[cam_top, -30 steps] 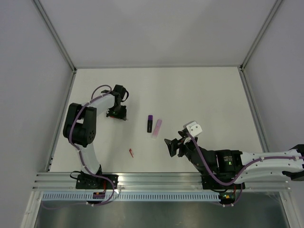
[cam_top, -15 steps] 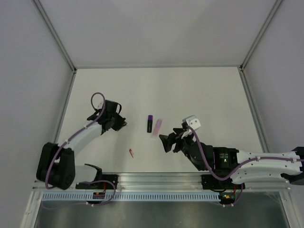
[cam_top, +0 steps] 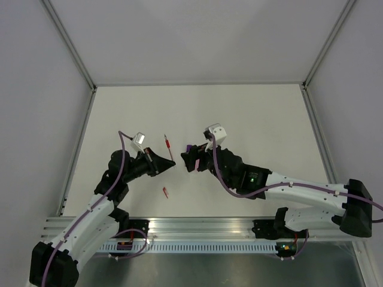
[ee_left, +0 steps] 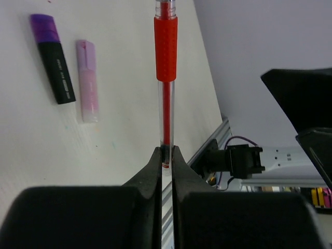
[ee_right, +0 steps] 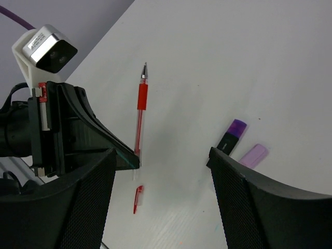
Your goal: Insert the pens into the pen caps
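Spreading its jaws wide, the right gripper (ee_right: 162, 154) is hovering just right of the red pen (ee_right: 140, 119), gripping nothing. The left gripper (ee_left: 166, 153) is pinching that pen's clear rear end tightly. The pale pink marker (ee_right: 253, 155) and purple-capped black marker (ee_right: 231, 136) are lying side by side farther right of the pen. The red cap (ee_right: 137, 197) is lying near the pen's clamped end.
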Controlling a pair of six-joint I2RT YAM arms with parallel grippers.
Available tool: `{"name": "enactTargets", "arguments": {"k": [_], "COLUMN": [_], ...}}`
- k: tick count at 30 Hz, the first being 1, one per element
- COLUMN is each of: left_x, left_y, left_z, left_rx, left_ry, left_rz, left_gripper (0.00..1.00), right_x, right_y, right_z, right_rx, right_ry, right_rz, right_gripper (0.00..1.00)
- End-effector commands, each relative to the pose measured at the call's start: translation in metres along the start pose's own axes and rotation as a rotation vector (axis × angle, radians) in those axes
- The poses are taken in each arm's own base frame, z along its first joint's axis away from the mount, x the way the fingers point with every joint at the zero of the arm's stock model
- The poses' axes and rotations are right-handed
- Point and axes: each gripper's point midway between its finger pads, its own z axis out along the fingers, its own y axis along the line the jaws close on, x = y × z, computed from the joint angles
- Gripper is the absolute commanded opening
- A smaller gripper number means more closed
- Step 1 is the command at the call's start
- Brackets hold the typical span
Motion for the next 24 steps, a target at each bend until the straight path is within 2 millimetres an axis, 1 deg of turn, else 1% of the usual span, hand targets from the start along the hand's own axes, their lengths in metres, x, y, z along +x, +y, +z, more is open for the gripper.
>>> {"name": "enactTargets", "arguments": {"k": [1,2,5,8,13,14,15,16,17,18,22,23,24], "left_x": [0.019,0.021,0.026,0.027,0.027,0.028,0.030,0.030,0.031,0.032,0.034,0.034,0.036], "left_y": [-0.021,-0.022,-0.023,-0.025,-0.031,-0.031,-0.032,-0.033,-0.033,-0.033,-0.030,-0.031,-0.029], "left_z": [-0.009,-0.010,-0.014,-0.017,-0.024,-0.025,-0.025,-0.026,-0.027,-0.027,-0.028,-0.029,-0.029], "left_rx": [0.165,0.171,0.193,0.198,0.216,0.222,0.227,0.233,0.234,0.233,0.229,0.231,0.226], "left_ry": [0.063,0.072,0.082,0.076,0.059,0.064,0.069,0.069,0.074,0.077,0.078,0.080,0.086], "left_rz": [0.072,0.068,0.076,0.095,0.112,0.108,0.106,0.110,0.110,0.110,0.117,0.120,0.119], "left_gripper": [0.02,0.02,0.02,0.02,0.02,0.02,0.02,0.02,0.02,0.02,0.02,0.02,0.02], "right_x": [-0.016,-0.011,-0.004,0.003,0.016,0.021,0.025,0.025,0.031,0.032,0.039,0.041,0.042], "right_y": [0.040,0.043,0.049,0.054,0.049,0.049,0.051,0.055,0.055,0.058,0.058,0.058,0.058], "right_z": [0.011,0.018,0.030,0.035,0.044,0.048,0.049,0.050,0.053,0.053,0.056,0.057,0.057], "right_rx": [-0.171,-0.178,-0.197,-0.215,-0.182,-0.177,-0.190,-0.200,-0.202,-0.213,-0.211,-0.209,-0.211], "right_ry": [-0.017,-0.002,0.014,0.029,0.045,0.054,0.067,0.068,0.082,0.087,0.096,0.098,0.102], "right_rz": [0.053,0.050,0.053,0.055,0.056,0.056,0.060,0.062,0.062,0.070,0.084,0.083,0.083], "right_gripper": [0.78,0.78,0.77,0.76,0.73,0.70,0.63,0.60,0.58,0.55,0.47,0.42,0.40]}}
